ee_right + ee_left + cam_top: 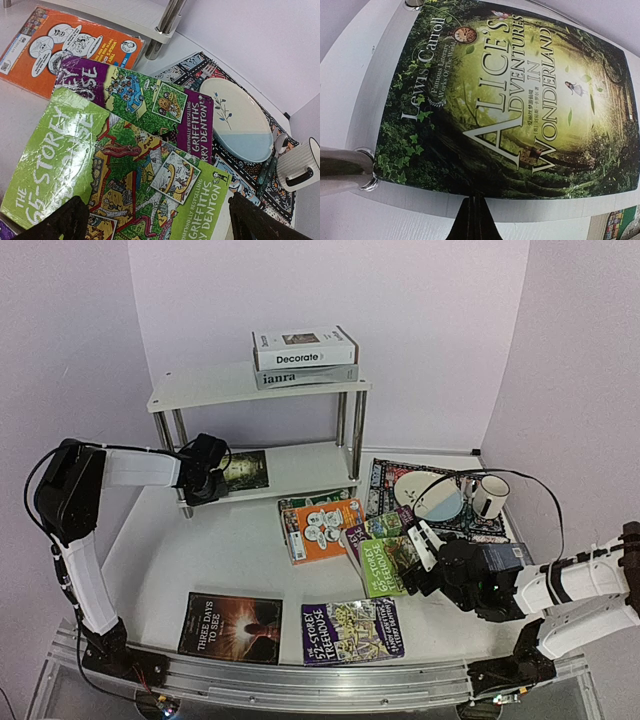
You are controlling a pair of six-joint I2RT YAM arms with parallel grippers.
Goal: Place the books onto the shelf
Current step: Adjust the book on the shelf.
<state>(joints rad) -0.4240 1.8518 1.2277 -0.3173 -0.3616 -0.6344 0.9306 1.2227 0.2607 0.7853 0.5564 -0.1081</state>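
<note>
The shelf [200, 390] is seen at the back of the table. The white Decorate book [305, 348] is stacked on the grey ianra book [300, 376] on its top tier, and an Alice in Wonderland book [510, 100] is laid flat at the left end of its lower tier. Most of the remaining books are spread on the table in front of the shelf. An orange book [325, 528], a purple Treehouse book [150, 95] and a green Treehouse book [385, 562] are overlapped just before its right legs, and two more are set well nearer the arms. The green book, judged the next to be lifted, is laid on top of that pile, its long axis running from left to right. It is far closer to the right arm than to the left. The right gripper [421, 560] is held fully spread and empty right at the green book's near-right end, which is framed between the two fingers in the wrist view. The left gripper [474, 216] is pressed shut on nothing at the front edge of the lower tier, against the Alice book's edge; actual contact cannot be told.
</note>
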